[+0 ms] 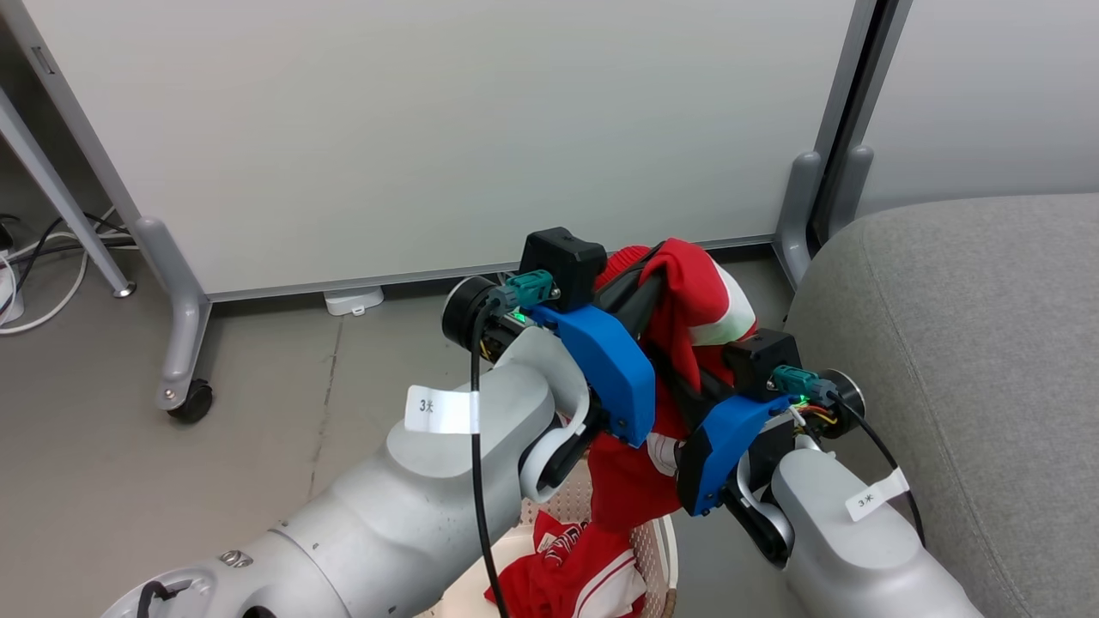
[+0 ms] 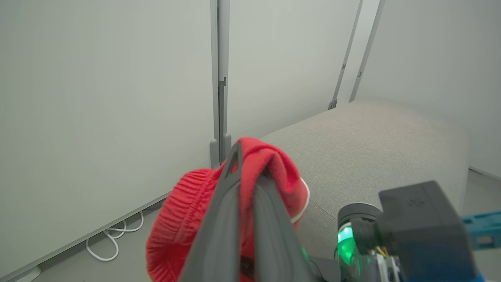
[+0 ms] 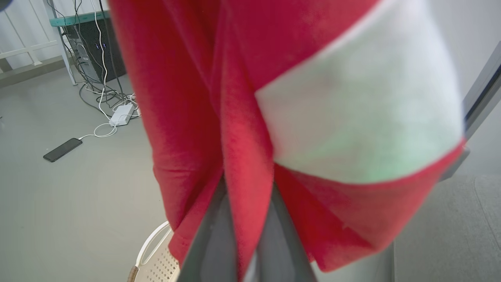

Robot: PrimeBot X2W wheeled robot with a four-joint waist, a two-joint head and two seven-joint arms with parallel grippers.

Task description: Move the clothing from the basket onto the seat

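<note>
The left claw (image 2: 250, 164) and right claw (image 3: 248, 188) both pinch one red garment (image 1: 687, 292) mid-frame above the basket (image 1: 665, 549) (a second garment (image 1: 584, 575) lies inside, bottom centre), left of the grey seat (image 1: 962, 343).

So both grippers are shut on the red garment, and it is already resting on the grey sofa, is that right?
Not resting on it: in the head view the red garment hangs in the air over the basket, beside the grey sofa. The left gripper and right gripper are indeed shut on it.
</note>
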